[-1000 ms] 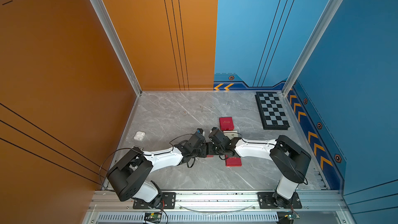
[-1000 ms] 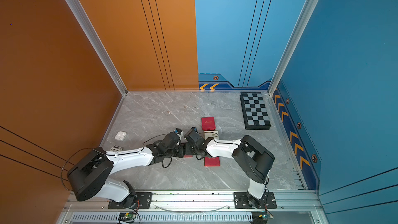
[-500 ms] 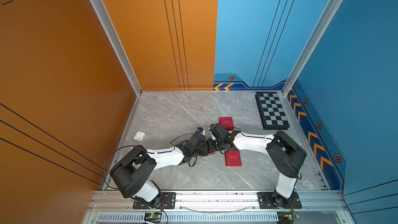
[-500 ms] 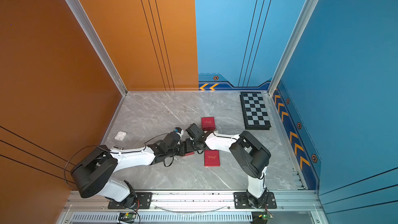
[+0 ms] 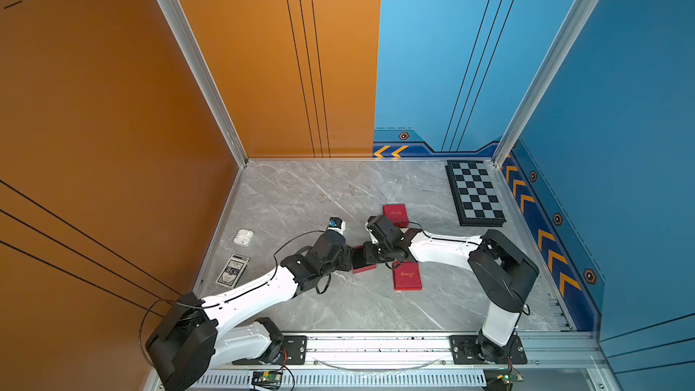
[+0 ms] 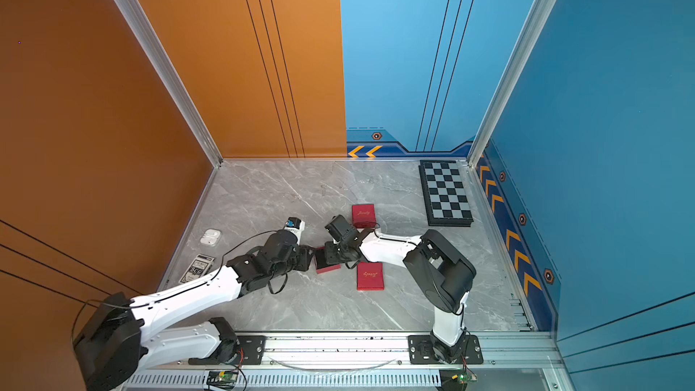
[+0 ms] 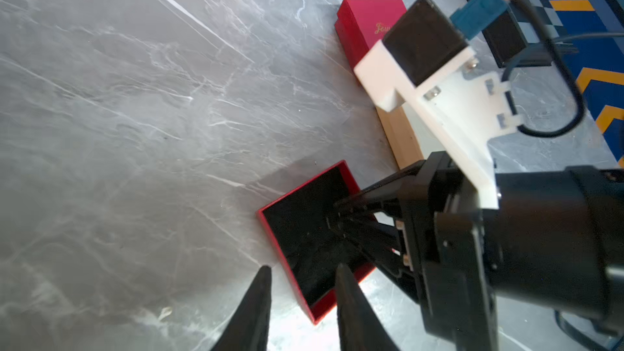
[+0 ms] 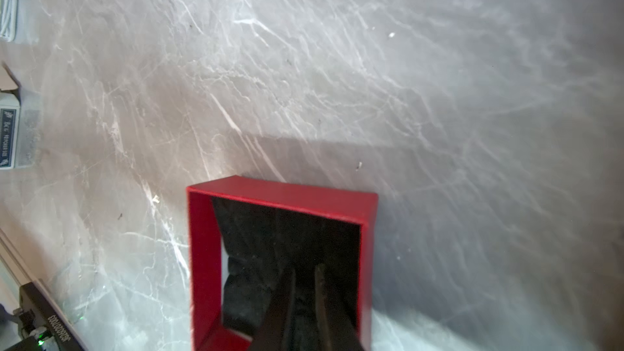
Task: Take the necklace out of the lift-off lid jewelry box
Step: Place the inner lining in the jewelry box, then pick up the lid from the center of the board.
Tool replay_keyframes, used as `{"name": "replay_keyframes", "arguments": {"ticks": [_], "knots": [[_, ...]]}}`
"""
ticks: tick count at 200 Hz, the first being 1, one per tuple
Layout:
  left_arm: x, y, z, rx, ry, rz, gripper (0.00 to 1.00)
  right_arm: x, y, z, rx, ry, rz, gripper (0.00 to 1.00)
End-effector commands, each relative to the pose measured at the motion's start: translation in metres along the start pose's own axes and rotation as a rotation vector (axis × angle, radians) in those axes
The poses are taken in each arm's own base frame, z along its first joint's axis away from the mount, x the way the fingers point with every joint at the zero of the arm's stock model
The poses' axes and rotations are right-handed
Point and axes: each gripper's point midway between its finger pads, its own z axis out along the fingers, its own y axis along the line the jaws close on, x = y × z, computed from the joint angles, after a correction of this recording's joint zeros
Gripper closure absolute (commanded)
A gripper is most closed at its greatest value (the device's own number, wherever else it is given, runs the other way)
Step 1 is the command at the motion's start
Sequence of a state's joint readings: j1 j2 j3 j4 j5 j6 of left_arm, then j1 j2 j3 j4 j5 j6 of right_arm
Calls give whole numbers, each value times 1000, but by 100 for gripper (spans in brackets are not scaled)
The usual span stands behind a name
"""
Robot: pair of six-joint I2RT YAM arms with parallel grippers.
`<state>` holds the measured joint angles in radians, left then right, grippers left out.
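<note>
The open red jewelry box [image 5: 365, 268] [image 6: 328, 267] sits at mid-table, lined in black [image 7: 304, 224] [image 8: 256, 231]. No necklace shows inside it. My left gripper [image 5: 349, 257] [image 7: 303, 268] is open, its fingertips raised well above the table to the left of the box. My right gripper [image 5: 367, 253] [image 8: 304, 270] reaches down into the box, its jaws a narrow slit apart over the lining, with nothing visible between them. The flat red lid [image 5: 407, 275] [image 6: 370, 275] lies just beside the box on the near side.
A second, closed red box [image 5: 395, 214] [image 7: 364, 25] stands behind the right wrist. Thin chains [image 5: 323, 197] lie on the marble farther back. A chessboard [image 5: 475, 193] is at the back right. A white earbud case [image 5: 243, 236] and a card deck [image 5: 233, 270] lie at the left edge.
My right gripper stays at the open box, while the left has lifted away to the left. The left jaws have widened while lifting away from the box, and the right jaws have parted slightly inside the box.
</note>
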<state>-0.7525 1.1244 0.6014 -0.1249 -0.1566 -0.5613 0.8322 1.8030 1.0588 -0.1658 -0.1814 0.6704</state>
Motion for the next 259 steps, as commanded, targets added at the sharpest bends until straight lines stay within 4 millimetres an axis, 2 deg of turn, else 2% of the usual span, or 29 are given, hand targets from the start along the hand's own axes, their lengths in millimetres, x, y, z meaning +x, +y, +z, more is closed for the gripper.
{"name": "replay_keyframes", "arguments": {"ticks": [1,31,50,73,121,141,162,185,203,259], "knots": [[6,28,-16,-115,13,41,62,-8,10,-21,-14,-53,-34,79],[4,38,-30,-130,-21,37,55,-14,15,-40,-2,-91,-54,74],[3,38,-36,-122,-31,42,53,-10,10,-53,38,-103,-60,71],[4,41,-39,-122,-30,47,52,1,-10,-74,140,-124,-54,62],[8,39,-35,-94,-21,38,48,42,-56,-116,334,-146,-23,41],[10,36,-31,-80,-7,35,48,55,-69,-126,372,-152,-11,26],[12,35,-27,-73,6,30,47,65,-77,-127,385,-141,-11,11],[14,33,-24,-68,16,29,47,70,-84,-123,419,-117,-13,3],[16,35,-23,-71,21,28,47,74,-87,-115,439,-88,-18,0],[18,37,-24,-74,20,22,46,73,-93,-98,489,-47,-16,0]]}}
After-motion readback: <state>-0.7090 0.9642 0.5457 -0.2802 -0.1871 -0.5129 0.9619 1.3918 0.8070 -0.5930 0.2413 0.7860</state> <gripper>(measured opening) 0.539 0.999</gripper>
